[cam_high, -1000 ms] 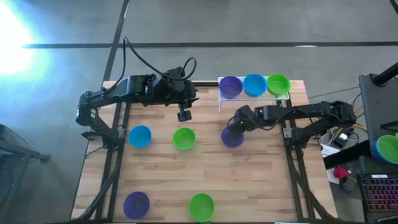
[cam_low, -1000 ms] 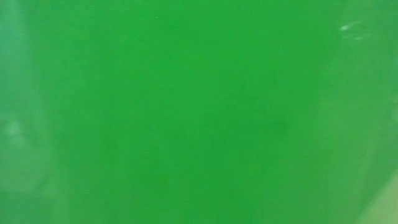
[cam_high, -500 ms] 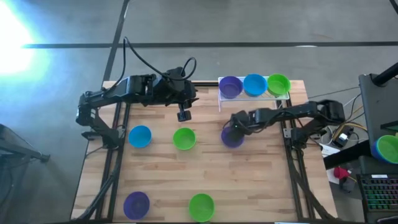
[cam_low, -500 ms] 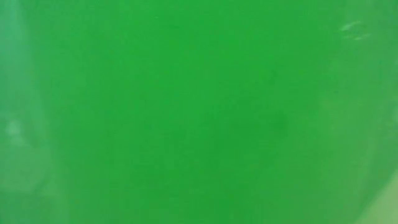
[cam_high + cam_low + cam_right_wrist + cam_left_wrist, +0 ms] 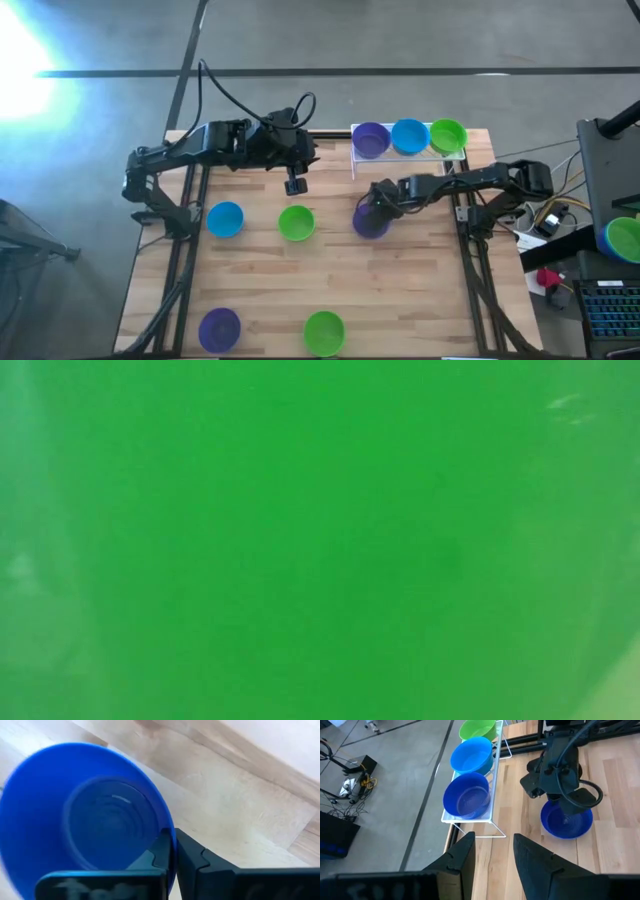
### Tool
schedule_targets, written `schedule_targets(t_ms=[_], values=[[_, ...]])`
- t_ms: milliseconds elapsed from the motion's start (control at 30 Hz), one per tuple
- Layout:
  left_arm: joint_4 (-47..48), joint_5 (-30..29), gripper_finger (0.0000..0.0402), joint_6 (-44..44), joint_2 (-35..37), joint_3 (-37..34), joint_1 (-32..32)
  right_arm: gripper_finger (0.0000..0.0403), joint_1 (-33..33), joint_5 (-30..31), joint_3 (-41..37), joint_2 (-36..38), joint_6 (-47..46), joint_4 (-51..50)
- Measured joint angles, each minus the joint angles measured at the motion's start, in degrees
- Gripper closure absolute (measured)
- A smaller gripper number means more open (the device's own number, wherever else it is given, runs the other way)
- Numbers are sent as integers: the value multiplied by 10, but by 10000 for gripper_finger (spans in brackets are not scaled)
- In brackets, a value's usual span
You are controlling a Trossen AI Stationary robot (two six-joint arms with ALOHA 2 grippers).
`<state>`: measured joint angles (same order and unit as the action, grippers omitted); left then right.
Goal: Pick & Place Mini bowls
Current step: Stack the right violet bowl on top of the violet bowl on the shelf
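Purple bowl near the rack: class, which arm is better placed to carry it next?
The right arm, probably. Its end effector is shut on the rim of the purple bowl, beside the rack. The left end effector hangs open, holding nothing.

A hard white glare burns at the far left corner of the floor (image 5: pixel 20 50) in the high view, washing the concrete pale; the tabletop (image 5: pixel 420 290) is lit evenly, with only soft, short shadows under the arms; the low view is one green blur, something pressed too near the lens to focus; in the right wrist view the fingers (image 5: pixel 165 857) and purple bowl (image 5: pixel 75 820) look soft and smeared.
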<state>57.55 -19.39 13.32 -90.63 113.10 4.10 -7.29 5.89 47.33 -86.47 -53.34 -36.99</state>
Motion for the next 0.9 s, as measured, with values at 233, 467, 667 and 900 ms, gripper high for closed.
schedule_targets(t_ms=[233, 467, 667, 900], values=[[0, 0, 273, 0, 0, 0, 0, 394, 0, 1, 22, 46, -1, -20], [0, 0, 273, 0, 0, 0, 0, 394, 0, 3, 105, 81, 28, -131], [0, 0, 273, 0, 0, 0, 0, 395, 0, 5, 189, 84, 77, -202], [0, 0, 273, 0, 3, 0, 0, 395, -7, 5, 271, 84, 136, -235]])
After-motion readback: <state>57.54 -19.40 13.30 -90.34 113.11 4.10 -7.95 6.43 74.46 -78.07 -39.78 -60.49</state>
